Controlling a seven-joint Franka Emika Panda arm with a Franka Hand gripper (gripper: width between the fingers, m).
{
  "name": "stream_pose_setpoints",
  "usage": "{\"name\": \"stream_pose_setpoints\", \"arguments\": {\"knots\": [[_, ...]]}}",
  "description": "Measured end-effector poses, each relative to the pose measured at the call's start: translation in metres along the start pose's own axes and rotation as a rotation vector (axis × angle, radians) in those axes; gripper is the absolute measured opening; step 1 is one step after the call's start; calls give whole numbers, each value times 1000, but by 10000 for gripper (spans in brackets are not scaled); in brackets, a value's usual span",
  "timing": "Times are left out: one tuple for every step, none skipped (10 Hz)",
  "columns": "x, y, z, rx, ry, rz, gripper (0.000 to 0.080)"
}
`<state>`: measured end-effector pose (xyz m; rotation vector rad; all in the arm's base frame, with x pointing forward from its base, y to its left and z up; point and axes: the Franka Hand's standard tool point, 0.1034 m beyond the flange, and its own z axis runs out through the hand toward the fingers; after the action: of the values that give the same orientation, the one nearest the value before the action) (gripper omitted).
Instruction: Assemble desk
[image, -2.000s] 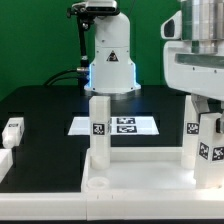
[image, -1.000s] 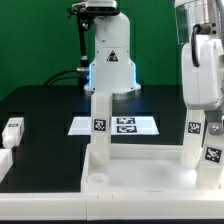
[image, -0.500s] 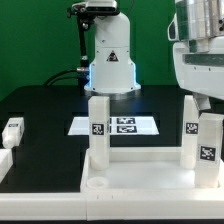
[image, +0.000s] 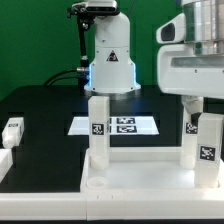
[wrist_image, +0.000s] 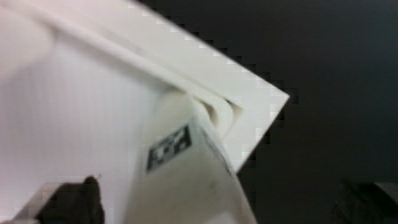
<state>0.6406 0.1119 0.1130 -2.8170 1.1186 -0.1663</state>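
End effector has let go of tagged leg

We see the desk top lying at the front of the table. 3 leg blocks stand up on it: 1 leg at the exterior view's left, 1 at the right, and 1 more just in front of that one, at the right edge. Behind them, the marker board lies flat on the table. A loose leg block lies on the table far to the left
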Motion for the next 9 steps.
{"name": "stream_pose_setpoints", "arguments": {"knots": [[2, 2, 0, -1, 0, -47, 649], [0, 1, 1, 0, -1, -26, 607], [1, 1, 1, -1, -1, -16, 470], [1, 1, 1, -1, -1, -10, 470], [1, 2, 1, -2, -2, 33, 309], [2, 3, 1, -4, -1, 115, 309], [2, 5, 1, -6, -9, 255, 289], [3, 7, 0, -10, -20, 430, 289], [2, 7, 1, 6, -47, 641, 289]]}}
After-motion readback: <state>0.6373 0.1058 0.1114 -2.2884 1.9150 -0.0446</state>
